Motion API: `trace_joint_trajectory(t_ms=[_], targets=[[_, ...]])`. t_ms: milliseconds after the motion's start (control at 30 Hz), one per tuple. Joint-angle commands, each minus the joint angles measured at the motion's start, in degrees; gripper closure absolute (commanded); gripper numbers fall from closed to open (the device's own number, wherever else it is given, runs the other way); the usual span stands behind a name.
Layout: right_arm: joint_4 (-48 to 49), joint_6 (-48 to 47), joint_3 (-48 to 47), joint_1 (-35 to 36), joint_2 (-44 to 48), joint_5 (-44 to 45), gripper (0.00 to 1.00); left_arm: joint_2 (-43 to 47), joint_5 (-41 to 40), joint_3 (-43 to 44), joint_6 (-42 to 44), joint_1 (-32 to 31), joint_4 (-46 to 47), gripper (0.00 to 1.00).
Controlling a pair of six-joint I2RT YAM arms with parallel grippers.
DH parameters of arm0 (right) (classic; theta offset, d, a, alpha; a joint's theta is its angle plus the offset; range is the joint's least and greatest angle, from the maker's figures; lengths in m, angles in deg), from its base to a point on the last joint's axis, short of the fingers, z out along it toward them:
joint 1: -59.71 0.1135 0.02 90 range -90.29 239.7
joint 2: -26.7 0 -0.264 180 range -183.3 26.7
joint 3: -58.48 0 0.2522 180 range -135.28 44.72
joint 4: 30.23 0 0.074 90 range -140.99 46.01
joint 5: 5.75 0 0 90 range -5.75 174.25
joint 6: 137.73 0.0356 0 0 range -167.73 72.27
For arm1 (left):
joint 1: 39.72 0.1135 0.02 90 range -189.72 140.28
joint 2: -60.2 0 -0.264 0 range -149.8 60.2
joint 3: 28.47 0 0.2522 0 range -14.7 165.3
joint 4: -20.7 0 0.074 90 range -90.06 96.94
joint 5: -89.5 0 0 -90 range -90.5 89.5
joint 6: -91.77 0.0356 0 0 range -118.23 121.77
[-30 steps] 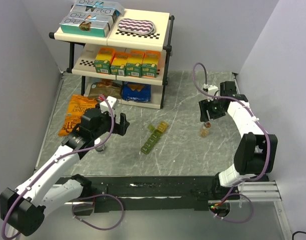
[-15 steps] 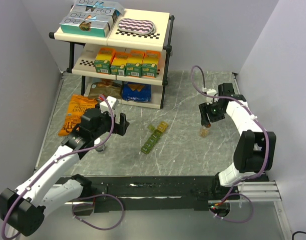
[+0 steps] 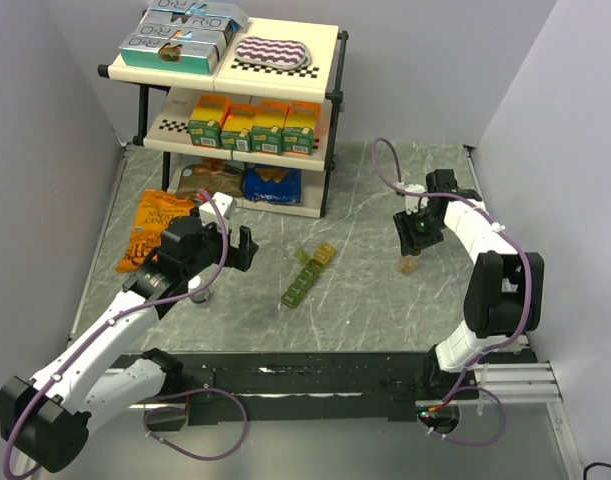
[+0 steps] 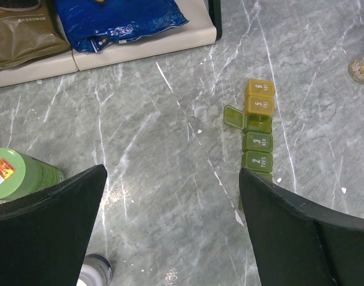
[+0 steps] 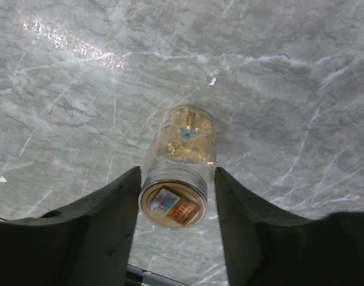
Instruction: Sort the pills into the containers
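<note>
Glossy marbled table [image 3: 365, 290], translucent plastic containers [image 4: 257, 142], clear bottle [image 5: 179, 149]

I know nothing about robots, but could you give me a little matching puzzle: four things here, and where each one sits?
1. pill organiser strip
2. clear pill bottle
3. green bottle
4. blue bag

A. on the bottom shelf of the rack
B. between the fingers of the right end effector
C. beside the left end effector
D. mid-table, one lid open

Pairs: 1-D, 2-B, 3-C, 4-A.
</note>
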Motion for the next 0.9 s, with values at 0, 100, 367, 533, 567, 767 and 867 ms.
trace_joint_trajectory(t_ms=[0,100,367,533,567,767,867], targets=[[-0.7,-0.3,0.1,0.2,0.7,2.3,0.46,1.1,0.0,1.0,0.6,0.3,0.1,0.01],[-1.3,-0.5,0.0,1.6,1.8,2.3,0.69,0.9,3.4,0.5,0.0,1.0,0.8,0.01],[-5.0,-4.6,-1.3,3.4,9.5,-5.6,0.93,1.9,30.2,-2.2,-0.8,3.2,9.3,0.01],[-9.7,-9.8,-2.8,11.3,17.1,-14.7,0.96,4.5,30.9,-5.0,-4.2,-5.3,22.8,0.0],[-10.7,-10.0,-3.0,12.7,18.2,-16.1,0.96,4.2,28.3,-4.9,-3.0,-8.3,24.0,0.01],[-14.4,-9.9,-8.1,19.8,23.5,-29.2,0.96,-2.5,11.6,-9.1,9.9,-29.3,41.7,0.01],[-15.0,-8.9,-9.2,21.0,25.5,-34.0,0.97,-9.7,4.7,-9.0,13.8,-33.0,46.8,0.01]])
